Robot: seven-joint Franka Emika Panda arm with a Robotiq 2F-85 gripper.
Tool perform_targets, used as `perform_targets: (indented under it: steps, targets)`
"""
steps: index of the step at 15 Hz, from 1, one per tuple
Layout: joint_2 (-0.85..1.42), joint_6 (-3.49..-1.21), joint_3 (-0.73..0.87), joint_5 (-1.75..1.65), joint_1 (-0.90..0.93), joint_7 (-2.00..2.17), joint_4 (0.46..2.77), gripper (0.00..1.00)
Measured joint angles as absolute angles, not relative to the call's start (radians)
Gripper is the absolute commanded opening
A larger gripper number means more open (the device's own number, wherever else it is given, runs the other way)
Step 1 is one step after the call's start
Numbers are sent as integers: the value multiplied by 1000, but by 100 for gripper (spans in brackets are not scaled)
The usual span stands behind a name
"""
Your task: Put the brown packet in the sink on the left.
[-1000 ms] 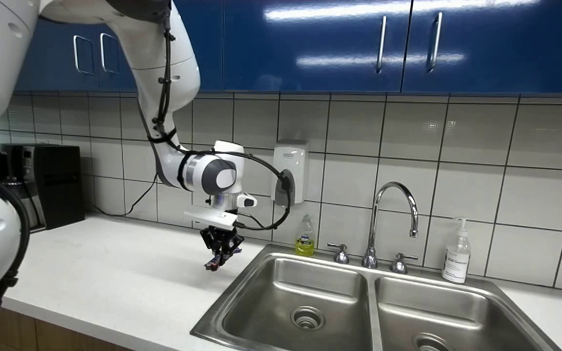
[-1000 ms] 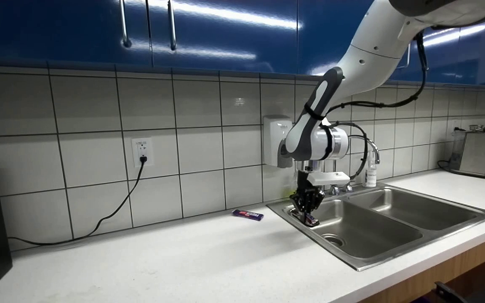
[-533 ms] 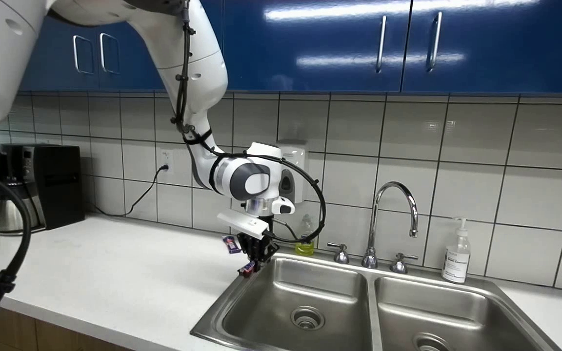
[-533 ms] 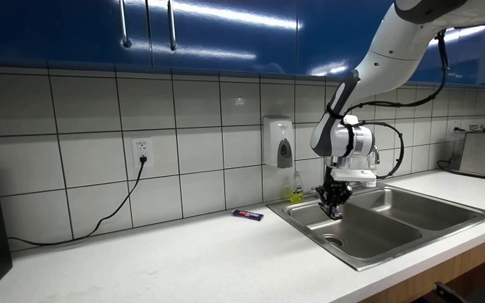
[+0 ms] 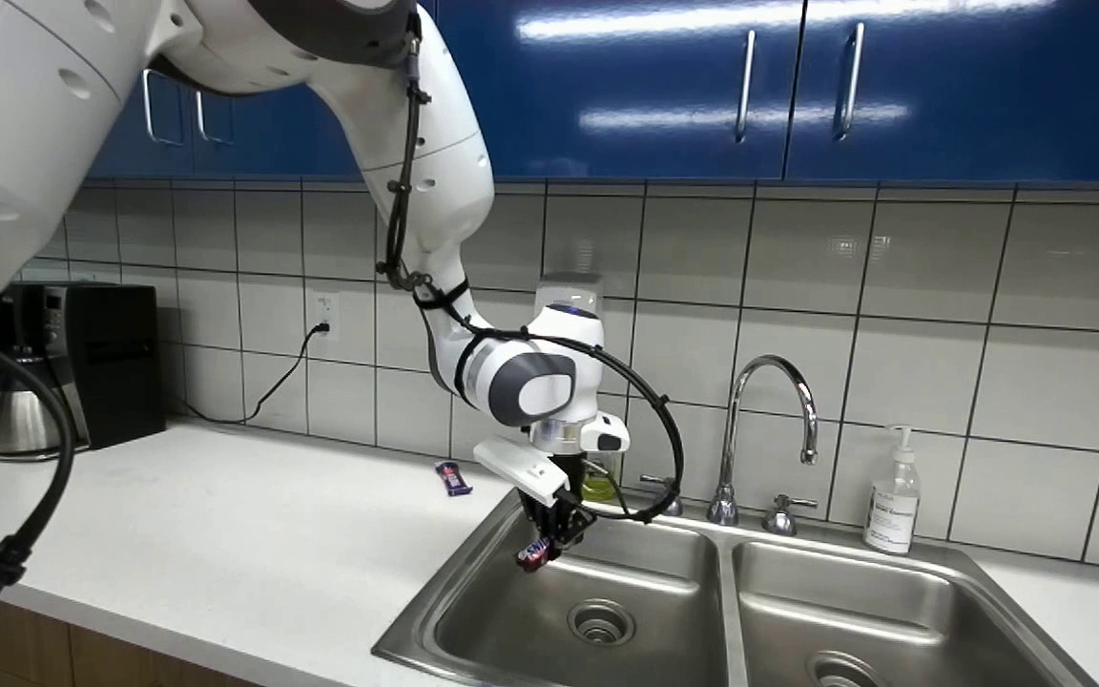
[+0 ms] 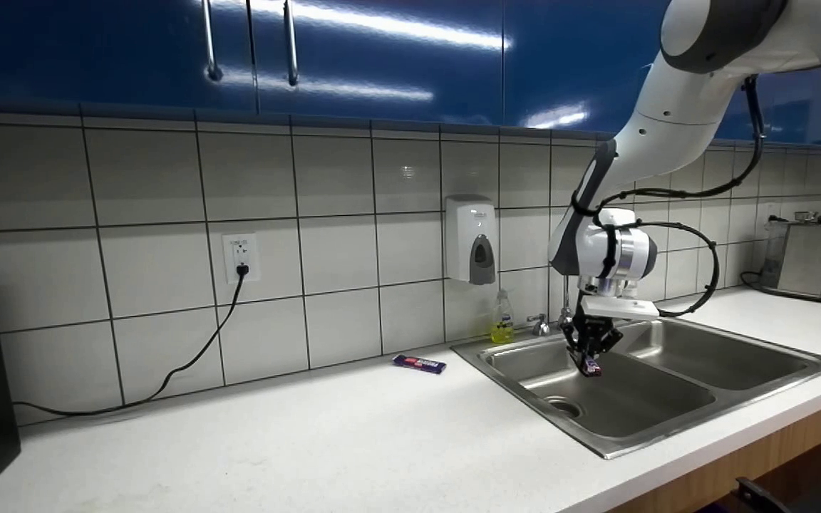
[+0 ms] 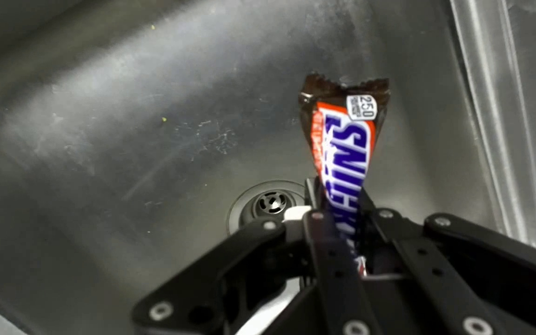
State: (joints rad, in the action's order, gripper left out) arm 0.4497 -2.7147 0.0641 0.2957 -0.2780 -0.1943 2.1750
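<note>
The brown packet, a candy bar with blue and white lettering, shows in the wrist view point(image 7: 342, 144) and in both exterior views point(image 5: 532, 554) point(image 6: 592, 368). My gripper point(image 7: 340, 197) is shut on its lower part, and the free end sticks out past the fingers. The gripper point(image 5: 552, 546) holds the packet over the left basin of the steel sink point(image 5: 650, 630), near its back left part. It also shows in an exterior view point(image 6: 586, 356). The wrist view shows the basin floor point(image 7: 156, 163) and the drain point(image 7: 271, 203) below. The packet's lower end is partly hidden between the fingers.
A purple packet point(image 5: 452, 478) lies on the white counter point(image 5: 225, 544) left of the sink. A yellow soap bottle point(image 6: 502, 324), a faucet point(image 5: 729, 448) and a pump bottle point(image 5: 893, 506) stand behind the basins. The right basin point(image 5: 855, 611) is beside the left one.
My gripper has moved right in the exterior view with the counter on the left, carrying the brown packet from over the counter to over the left basin. The purple packet has stayed still.
</note>
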Motion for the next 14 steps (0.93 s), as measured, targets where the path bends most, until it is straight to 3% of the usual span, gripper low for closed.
perform_targets:
  steps: [14]
  targets:
    - [787,-2774,58,310,-361,-183,1912,4]
